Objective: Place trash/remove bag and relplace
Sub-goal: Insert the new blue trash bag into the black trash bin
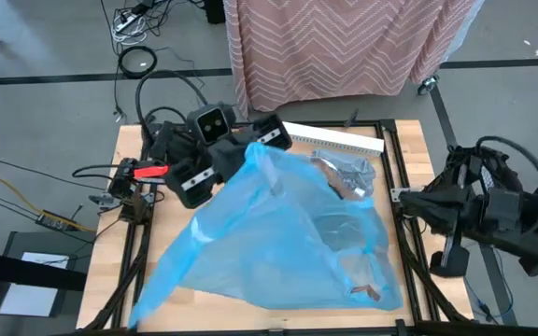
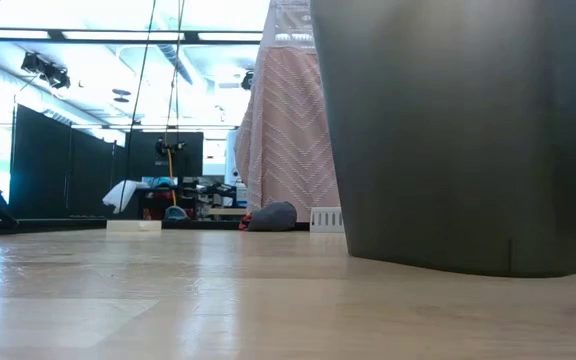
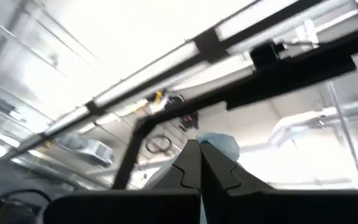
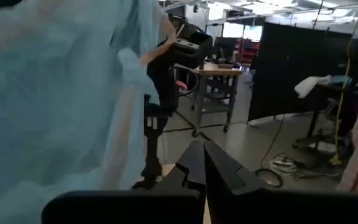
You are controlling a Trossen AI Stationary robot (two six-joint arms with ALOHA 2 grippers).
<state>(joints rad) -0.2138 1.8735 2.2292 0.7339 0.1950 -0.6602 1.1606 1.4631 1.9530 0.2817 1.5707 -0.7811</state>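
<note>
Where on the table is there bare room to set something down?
Bare wood shows at the near-left corner, between the blue bag and the table's left edge. The middle and right are largely bare too, apart from a dark bin: the bag only hides them from above, with grey plastic behind it.

A large plastic bag (image 1: 269, 233) hangs from the left gripper, high above the middle of the table (image 1: 129, 257), reaching toward the lower left. The left gripper (image 1: 250, 149) sits at its upper left edge. The right arm (image 1: 493, 215) waits off the table's right edge.
</note>
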